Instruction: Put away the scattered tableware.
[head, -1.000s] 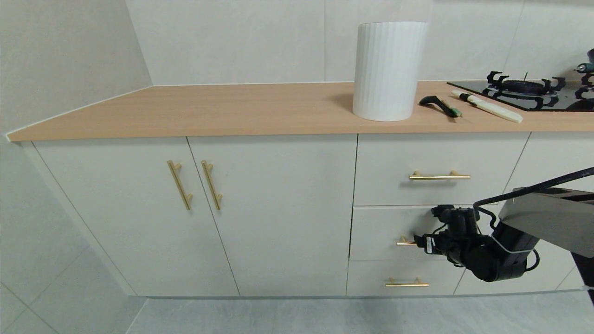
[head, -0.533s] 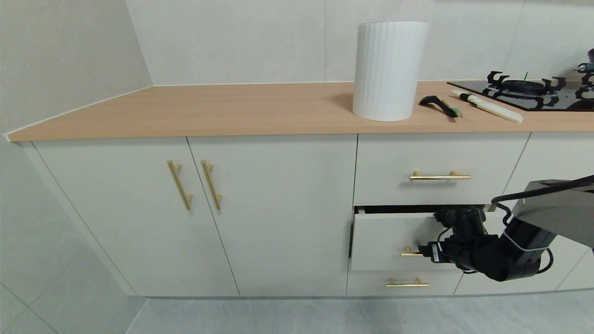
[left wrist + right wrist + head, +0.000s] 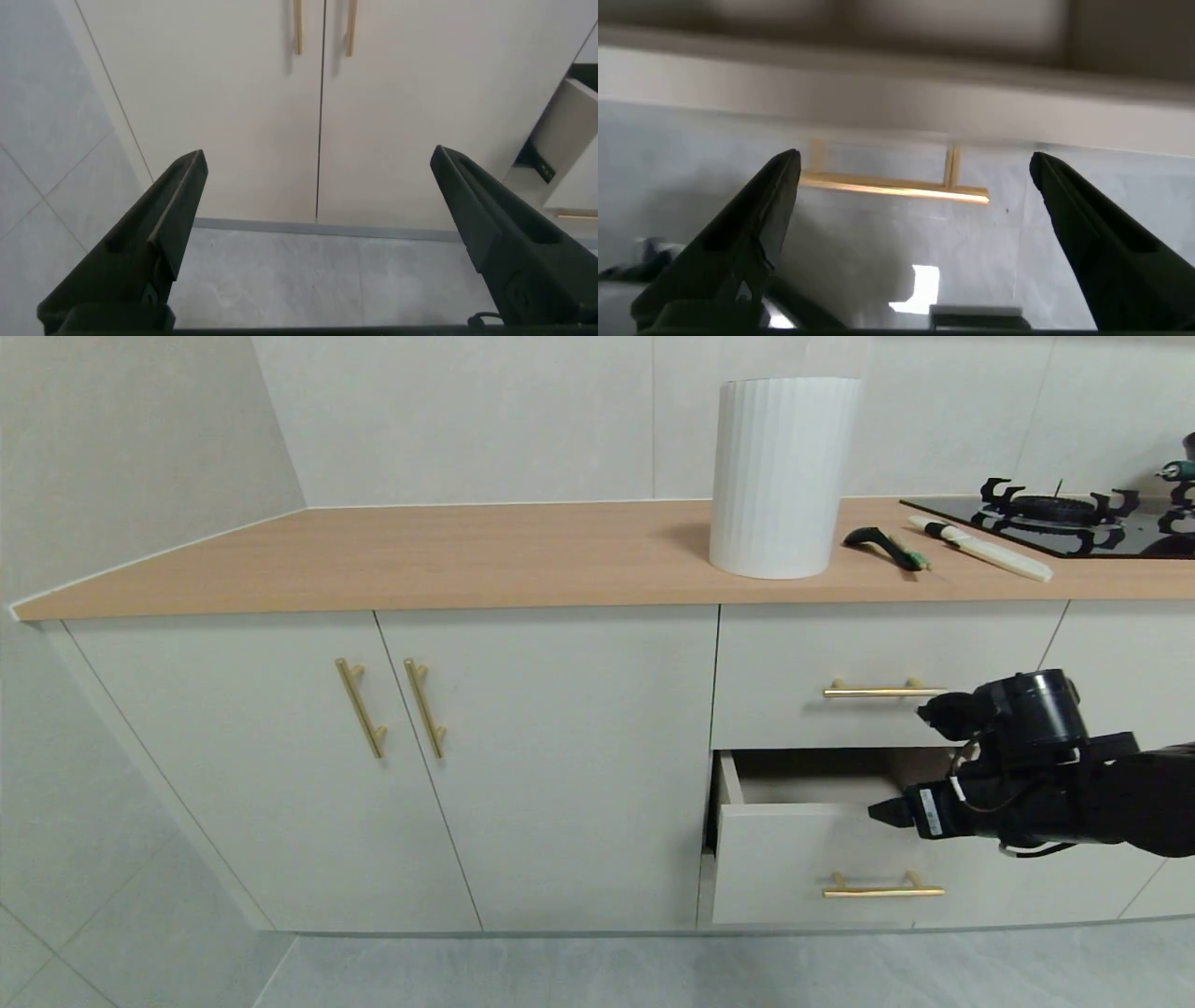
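Note:
On the wooden counter (image 3: 467, 555) lie a black-handled utensil (image 3: 882, 546) and a white knife-like tool (image 3: 980, 549), both right of a tall white ribbed container (image 3: 782, 476). Below them the middle drawer (image 3: 803, 859) stands pulled out, and what I see of its inside is bare. My right gripper (image 3: 889, 812) hovers open just above the drawer front, apart from the gold handle (image 3: 882, 891). In the right wrist view the right gripper (image 3: 913, 163) is spread wide over that handle (image 3: 892, 187). My left gripper (image 3: 316, 159) is open, low, facing the cabinet doors (image 3: 322, 93).
A black gas hob (image 3: 1055, 518) sits at the counter's far right. The top drawer (image 3: 882, 672) is closed. Two closed doors with gold handles (image 3: 392, 705) fill the cabinet's left half. Grey tiled floor (image 3: 560, 975) lies in front. The open drawer's corner (image 3: 570, 117) shows beside the left gripper.
The middle drawer has slid out from closed to well open. My right gripper pulled it by the handle, then let go and rose above the drawer front.

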Motion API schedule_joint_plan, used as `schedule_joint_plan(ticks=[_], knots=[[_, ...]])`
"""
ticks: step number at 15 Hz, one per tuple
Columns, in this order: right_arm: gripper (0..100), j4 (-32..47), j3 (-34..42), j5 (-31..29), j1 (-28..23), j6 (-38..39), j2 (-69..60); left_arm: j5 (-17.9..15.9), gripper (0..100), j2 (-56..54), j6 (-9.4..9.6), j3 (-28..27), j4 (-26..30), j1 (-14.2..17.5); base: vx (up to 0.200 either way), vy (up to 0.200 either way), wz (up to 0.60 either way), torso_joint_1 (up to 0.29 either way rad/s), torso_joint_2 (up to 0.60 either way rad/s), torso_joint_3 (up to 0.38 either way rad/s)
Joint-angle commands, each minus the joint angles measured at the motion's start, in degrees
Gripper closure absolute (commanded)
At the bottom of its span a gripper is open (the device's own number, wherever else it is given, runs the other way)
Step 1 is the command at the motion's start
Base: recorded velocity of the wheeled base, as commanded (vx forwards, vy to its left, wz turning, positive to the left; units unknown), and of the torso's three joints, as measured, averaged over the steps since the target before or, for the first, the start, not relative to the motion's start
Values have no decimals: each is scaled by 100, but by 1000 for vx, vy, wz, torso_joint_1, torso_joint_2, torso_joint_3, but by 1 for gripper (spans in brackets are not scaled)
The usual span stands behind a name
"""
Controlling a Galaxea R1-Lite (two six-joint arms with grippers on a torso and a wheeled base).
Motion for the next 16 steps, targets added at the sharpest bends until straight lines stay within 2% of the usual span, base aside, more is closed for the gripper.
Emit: schedule_joint_plan(ticks=[1, 4, 10, 13, 16], knots=[[0, -1, 18, 33, 162, 65, -803, 1, 0, 0, -4, 0, -4, -1, 0, 0, 0, 0, 0, 0], [0, -617, 79, -64, 170, 74, -231, 1, 0, 0, -4, 0, -4, 7, 0, 0, 0, 0, 0, 0], [0, -2656, 273, -459, 162, 91, 1430, 1, 0, 0, -4, 0, -4, -1, 0, 0, 0, 0, 0, 0], [0, -2998, 264, -538, 162, 144, 1755, 1, 0, 0, 5, 0, -4, -1, 0, 0, 0, 0, 0, 0], [0, -2946, 273, -529, 153, 126, 1746, 1, 0, 0, -4, 0, 5, -1, 0, 0, 0, 0, 0, 0]])
